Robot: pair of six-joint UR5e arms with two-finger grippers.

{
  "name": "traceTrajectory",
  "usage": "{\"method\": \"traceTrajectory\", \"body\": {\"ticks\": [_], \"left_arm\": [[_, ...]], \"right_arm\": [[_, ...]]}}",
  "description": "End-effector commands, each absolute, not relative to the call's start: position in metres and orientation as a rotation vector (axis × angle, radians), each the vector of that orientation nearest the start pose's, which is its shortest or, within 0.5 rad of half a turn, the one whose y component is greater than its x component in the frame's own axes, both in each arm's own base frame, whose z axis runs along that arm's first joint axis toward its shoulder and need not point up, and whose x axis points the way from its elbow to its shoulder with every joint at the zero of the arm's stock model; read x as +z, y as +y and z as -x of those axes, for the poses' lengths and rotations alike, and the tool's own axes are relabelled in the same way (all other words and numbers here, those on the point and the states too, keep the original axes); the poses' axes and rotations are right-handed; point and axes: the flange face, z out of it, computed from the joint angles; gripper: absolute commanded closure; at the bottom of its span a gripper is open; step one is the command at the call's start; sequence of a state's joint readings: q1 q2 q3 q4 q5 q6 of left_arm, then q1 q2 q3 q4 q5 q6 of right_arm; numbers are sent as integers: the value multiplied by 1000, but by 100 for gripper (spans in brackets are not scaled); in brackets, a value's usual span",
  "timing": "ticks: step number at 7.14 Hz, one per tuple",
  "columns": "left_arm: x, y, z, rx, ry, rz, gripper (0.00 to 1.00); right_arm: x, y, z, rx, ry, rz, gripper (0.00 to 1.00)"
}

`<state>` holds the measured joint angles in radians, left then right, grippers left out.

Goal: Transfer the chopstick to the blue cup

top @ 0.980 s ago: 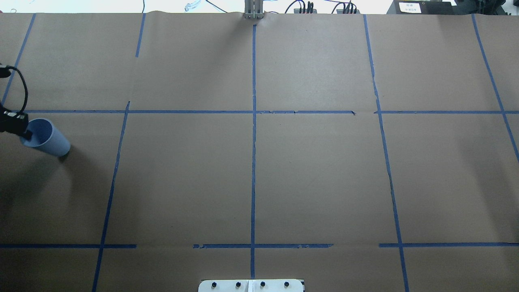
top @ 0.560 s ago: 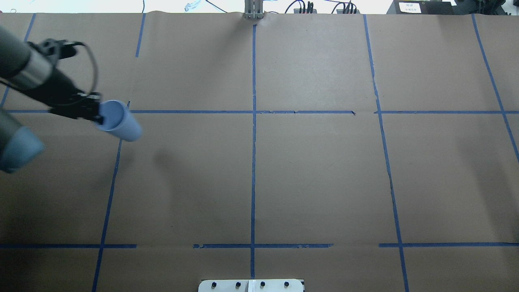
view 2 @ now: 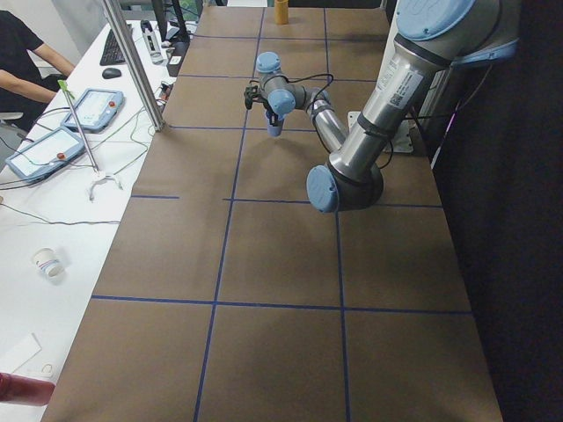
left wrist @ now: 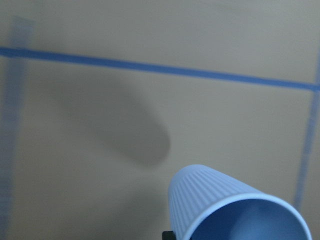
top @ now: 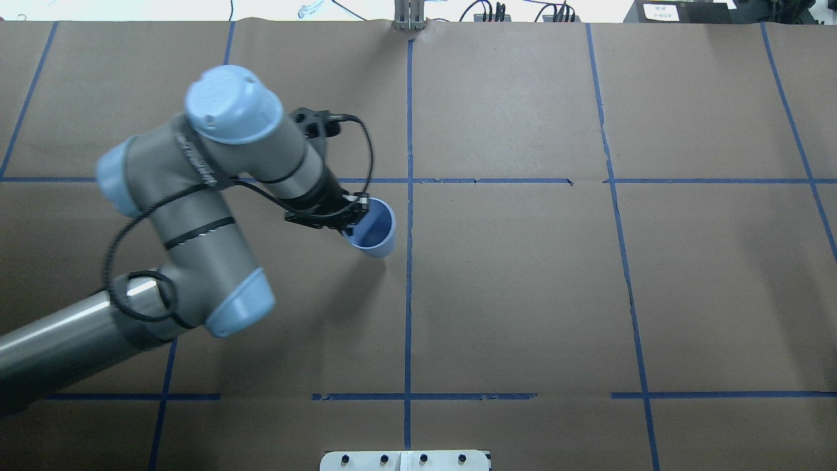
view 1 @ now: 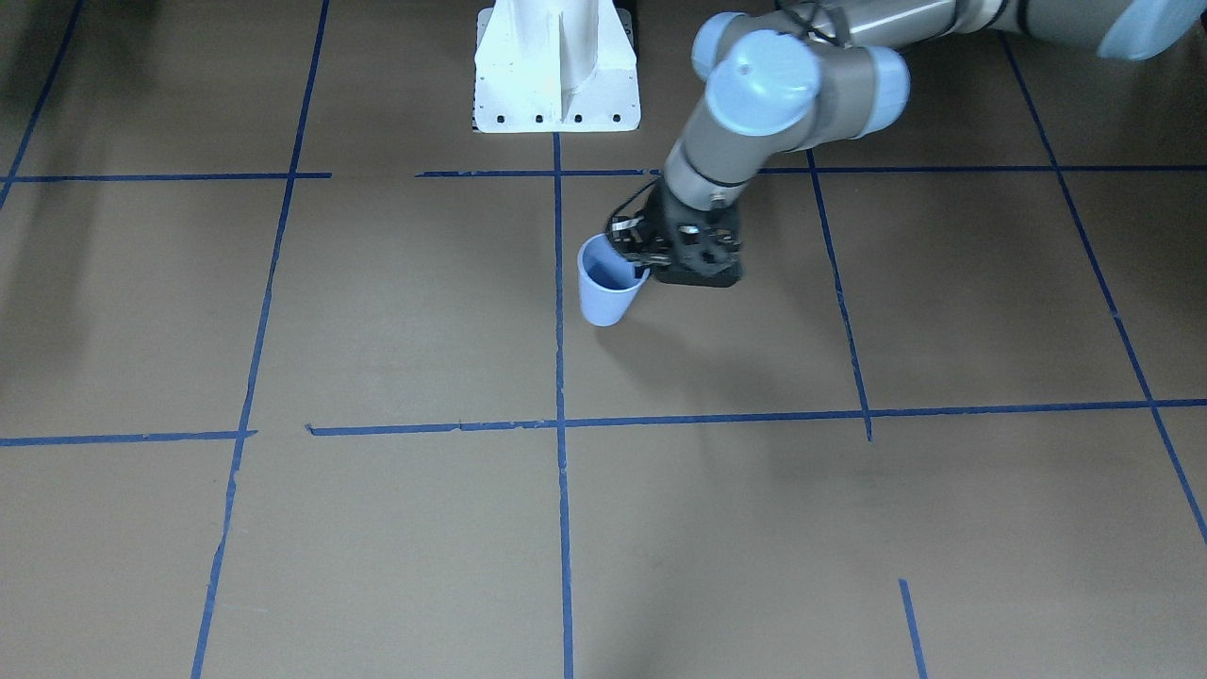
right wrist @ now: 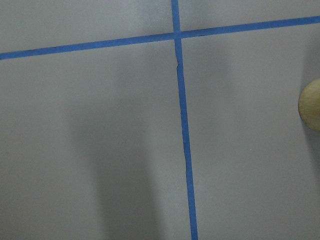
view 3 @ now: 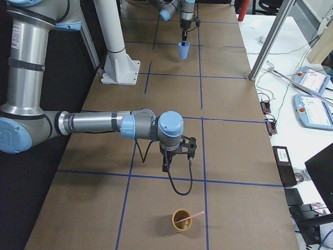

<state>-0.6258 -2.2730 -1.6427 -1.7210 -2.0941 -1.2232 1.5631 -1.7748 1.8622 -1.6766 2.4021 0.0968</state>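
My left gripper (top: pixel 356 221) is shut on the rim of the pale-blue ribbed cup (top: pixel 374 227), one finger inside and one outside. It holds the cup upright, a little above the table, just left of the centre tape line. The cup also shows in the front-facing view (view 1: pixel 606 288) and the left wrist view (left wrist: pixel 235 207). A pinkish-red chopstick (view 3: pixel 189 216) leans in a tan cup (view 3: pixel 181 221) at the table's right end. My right gripper (view 3: pixel 166 165) hangs near that tan cup, apart from it. I cannot tell whether it is open or shut.
The white robot base (view 1: pixel 556 75) stands at the table's near edge. Blue tape lines grid the brown paper. The tan cup's edge shows in the right wrist view (right wrist: pixel 311 106). A metal post (view 3: pixel 273 39) and desks with tablets (view 3: pixel 312 99) line the far side.
My left arm has swept right with the blue cup, from the table's left edge to just left of the centre line. The grip on the rim has tightened.
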Motion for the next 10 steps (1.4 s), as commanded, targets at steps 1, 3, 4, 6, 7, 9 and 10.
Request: {"method": "traceTrajectory", "body": {"ticks": [1,3,4,6,7,9,10], "left_arm": [[165,-465,-540,3,1011,-1,100],[169,-462,-550,8,999,12,98],[173,-459,-554,11,991,14,92],[176,-452,-560,15,985,12,75],[173,-452,-560,18,988,9,27],[151,-451,-539,10,1033,-20,0],[147,-454,-524,-23,1049,-22,0]], "right_arm": [[613,-403,-56,91,-840,61,0],[613,-403,-55,92,-851,63,0],[612,-403,-55,93,-856,64,0],[612,-403,-55,93,-859,64,0],[612,-403,-55,93,-859,64,0],[610,-404,-55,84,-853,55,0],[612,-404,-56,71,-850,45,0]]}}
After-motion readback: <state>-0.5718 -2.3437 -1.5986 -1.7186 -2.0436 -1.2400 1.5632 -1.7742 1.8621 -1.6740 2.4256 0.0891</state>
